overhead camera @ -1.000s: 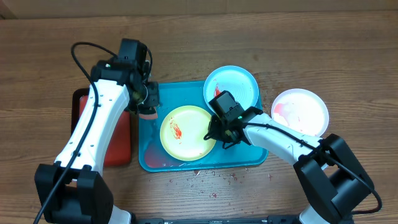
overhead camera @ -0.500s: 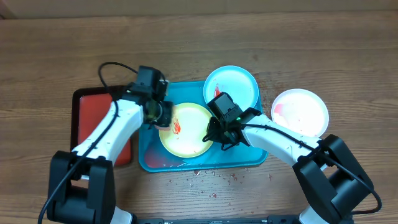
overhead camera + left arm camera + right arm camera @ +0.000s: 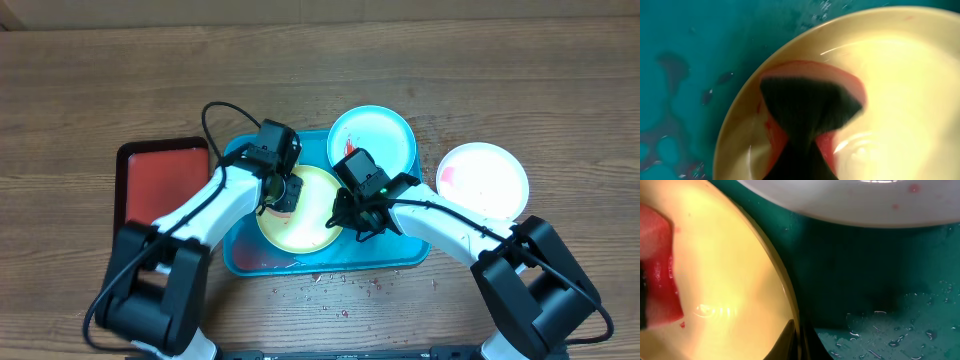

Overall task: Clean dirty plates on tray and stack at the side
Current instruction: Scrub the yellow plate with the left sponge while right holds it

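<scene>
On the lime plate (image 3: 312,232) — left gripper (image 3: 286,198) holds a sponge (image 3: 657,275).

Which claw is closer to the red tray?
Left. The left gripper is over the lime plate, toward the red tray; the right gripper is at that plate's far rim.

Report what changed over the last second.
The left pincer swung right, from the left edge of the cyan tray onto the lime plate, carrying its red sponge with it. The red tray is now uncovered. The right pincer stays clamped on the lime plate's right rim. The cyan plate and white plate have not moved.
</scene>
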Tool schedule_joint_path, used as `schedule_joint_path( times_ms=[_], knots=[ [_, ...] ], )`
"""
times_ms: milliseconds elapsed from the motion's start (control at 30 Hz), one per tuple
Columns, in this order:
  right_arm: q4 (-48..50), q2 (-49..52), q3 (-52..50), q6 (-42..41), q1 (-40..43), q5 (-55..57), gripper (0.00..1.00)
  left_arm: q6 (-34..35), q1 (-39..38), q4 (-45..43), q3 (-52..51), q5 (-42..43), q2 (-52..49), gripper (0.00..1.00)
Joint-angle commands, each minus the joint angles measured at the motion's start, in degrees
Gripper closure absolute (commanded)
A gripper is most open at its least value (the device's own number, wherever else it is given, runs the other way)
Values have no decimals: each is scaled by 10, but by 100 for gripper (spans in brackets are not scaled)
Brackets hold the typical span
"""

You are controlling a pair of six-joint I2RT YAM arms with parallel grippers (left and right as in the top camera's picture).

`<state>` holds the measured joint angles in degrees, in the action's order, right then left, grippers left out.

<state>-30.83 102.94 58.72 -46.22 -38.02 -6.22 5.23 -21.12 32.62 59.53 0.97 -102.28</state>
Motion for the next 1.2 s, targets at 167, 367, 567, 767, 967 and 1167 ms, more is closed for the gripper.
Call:
schedule_joint_path(
  times_ms=[167, 367, 567, 767, 967, 1167],
  knots=[
    [-1, 0, 9, 11, -2, 0, 96, 24, 2, 31, -2, 58, -71, 96],
    [0, 0, 9, 11, -2, 1, 96, -189, 2, 76, 4, 340, -71, 96],
    [-1, 0, 9, 11, -2, 1, 96, 38, 2, 31, 4, 27, -71, 96],
    [-1, 0, 9, 11, -2, 1, 96, 200, 2, 17, 7, -239, -71, 96],
    [-1, 0, 9, 11, -2, 1, 96, 192, 2, -49, 9, -274, -71, 96],
    [-1, 0, 9, 13, -2, 1, 96, 87, 2, -33, 9, -103, -71, 96]
  ],
)
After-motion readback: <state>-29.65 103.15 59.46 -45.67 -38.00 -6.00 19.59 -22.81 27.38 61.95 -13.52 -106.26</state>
